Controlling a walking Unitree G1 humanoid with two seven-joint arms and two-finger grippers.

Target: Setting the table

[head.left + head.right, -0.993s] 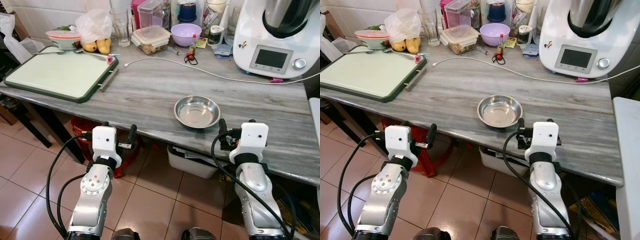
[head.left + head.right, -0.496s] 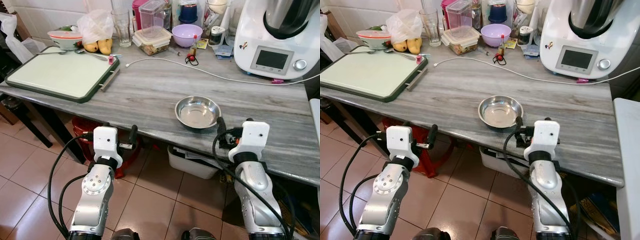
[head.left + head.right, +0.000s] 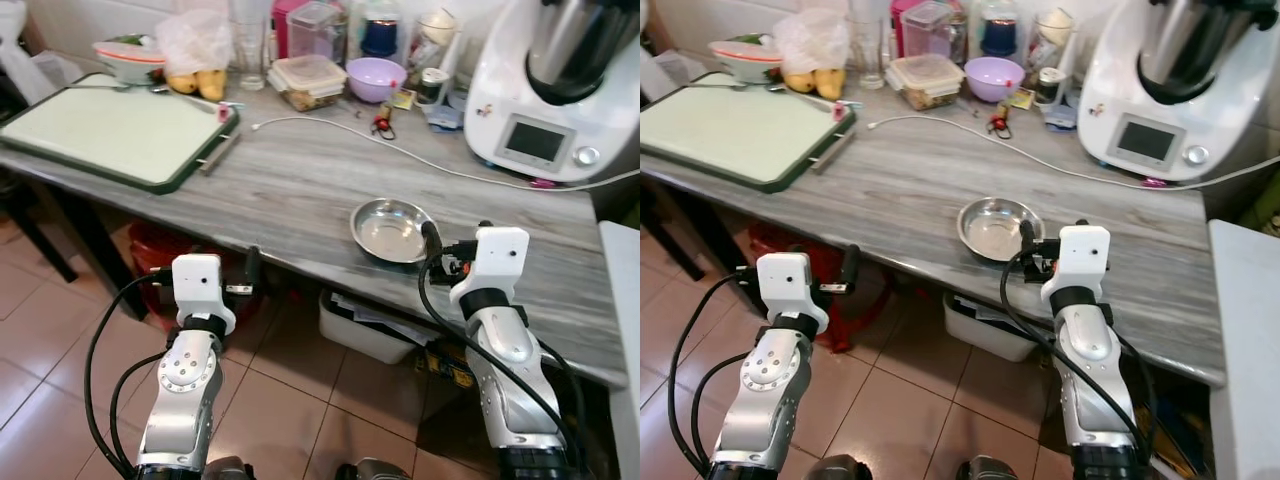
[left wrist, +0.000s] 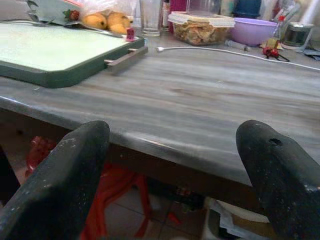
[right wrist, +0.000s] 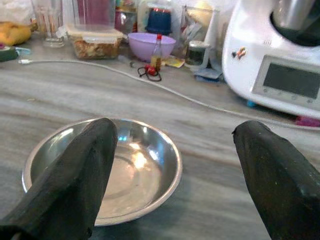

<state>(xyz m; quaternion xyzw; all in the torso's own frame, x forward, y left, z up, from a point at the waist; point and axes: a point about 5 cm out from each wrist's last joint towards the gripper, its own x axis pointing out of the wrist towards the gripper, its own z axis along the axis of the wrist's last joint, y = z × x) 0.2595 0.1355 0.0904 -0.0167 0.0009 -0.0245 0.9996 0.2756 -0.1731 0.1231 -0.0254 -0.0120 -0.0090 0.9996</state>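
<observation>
I am looking down at a grey wood-grain tabletop. The steel bowl is sitting near the tabletop's front edge, right of centre, upright.

Right gripper: I am holding it level with the front edge, just beside the bowl on its near right side. In the right wrist view its two black fingers are standing wide apart, with the bowl lying between and ahead of them. One finger overlaps the bowl's near rim in that view; I cannot tell whether it is touching. Nothing is gripped.

Left gripper: I am holding it below and in front of the front edge, left of centre, over the tiled floor. Its fingers are also spread wide with nothing between them, pointing at the table edge.

Other items noted:
- A green-rimmed tray is occupying the left end of the tabletop.
- A white cable is running across the middle toward the right edge.
- Along the back edge are standing a purple bowl, a lidded food container, a drinking glass and mangoes.
- A white kitchen machine is occupying the back right corner.
- A red stool is showing under the table.
</observation>
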